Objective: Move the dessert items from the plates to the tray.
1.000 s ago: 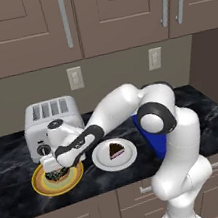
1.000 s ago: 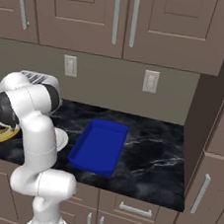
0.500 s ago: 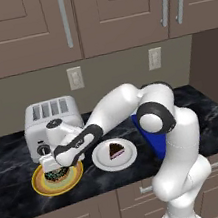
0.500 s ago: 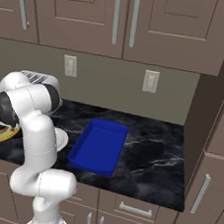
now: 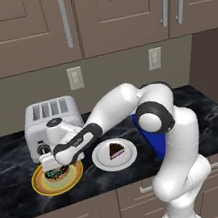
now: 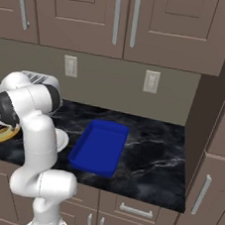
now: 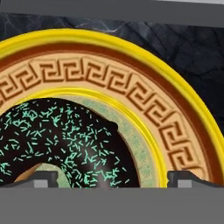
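Note:
The chocolate-frosted donut (image 7: 65, 144) with teal sprinkles lies on the plate with the orange-yellow rim (image 7: 175, 100), at the counter's left (image 5: 43, 187). My gripper (image 7: 113, 179) is open and low over the donut (image 5: 58, 174). One fingertip (image 7: 37, 178) is over the hole, and the other (image 7: 188, 178) is outside the ring. The dark cake wedge (image 5: 116, 149) with a pink layer rests on the white plate (image 5: 102, 159), just right of the hand. The deep-blue tray (image 6: 100, 145) lies further right, and my arm partly hides the tray (image 5: 147, 134) in the left base view.
A silver four-slot toaster (image 5: 52, 121) stands right behind the orange-rimmed plate. Wall cabinets hang above the black marble counter (image 6: 153, 164). A tall cabinet side closes off the counter's right end.
The hand has risen slightly from the donut. The plates, cake and tray have not moved.

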Controlling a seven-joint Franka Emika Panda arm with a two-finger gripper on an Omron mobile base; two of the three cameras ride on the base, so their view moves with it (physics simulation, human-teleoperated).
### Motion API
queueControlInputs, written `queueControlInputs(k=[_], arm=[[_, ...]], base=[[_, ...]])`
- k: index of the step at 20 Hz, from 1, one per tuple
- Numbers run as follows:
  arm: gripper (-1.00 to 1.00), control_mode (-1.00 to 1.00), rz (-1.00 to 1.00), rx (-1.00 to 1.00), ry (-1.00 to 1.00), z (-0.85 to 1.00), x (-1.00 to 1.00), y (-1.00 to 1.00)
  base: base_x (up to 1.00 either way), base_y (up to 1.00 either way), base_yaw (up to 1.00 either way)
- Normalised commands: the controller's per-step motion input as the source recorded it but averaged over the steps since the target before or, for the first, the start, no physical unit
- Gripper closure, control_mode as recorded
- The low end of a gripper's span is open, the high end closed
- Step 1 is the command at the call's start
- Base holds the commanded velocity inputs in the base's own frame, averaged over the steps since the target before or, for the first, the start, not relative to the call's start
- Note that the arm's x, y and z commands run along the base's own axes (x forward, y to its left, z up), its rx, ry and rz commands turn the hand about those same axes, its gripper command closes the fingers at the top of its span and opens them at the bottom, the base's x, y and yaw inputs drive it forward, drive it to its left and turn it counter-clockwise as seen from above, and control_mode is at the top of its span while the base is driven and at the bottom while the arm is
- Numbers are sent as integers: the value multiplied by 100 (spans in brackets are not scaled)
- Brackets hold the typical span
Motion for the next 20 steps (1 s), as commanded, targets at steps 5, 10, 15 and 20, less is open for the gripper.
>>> queueControlInputs(k=[5,10,15,20], arm=[[-100,-100,0,0,2,0,8,0],[-100,-100,0,0,5,-4,0,0],[-100,-100,0,0,5,-14,0,0],[100,-100,0,0,3,-18,0,0]], base=[[0,0,0],[0,0,0],[0,0,0],[0,0,0]])
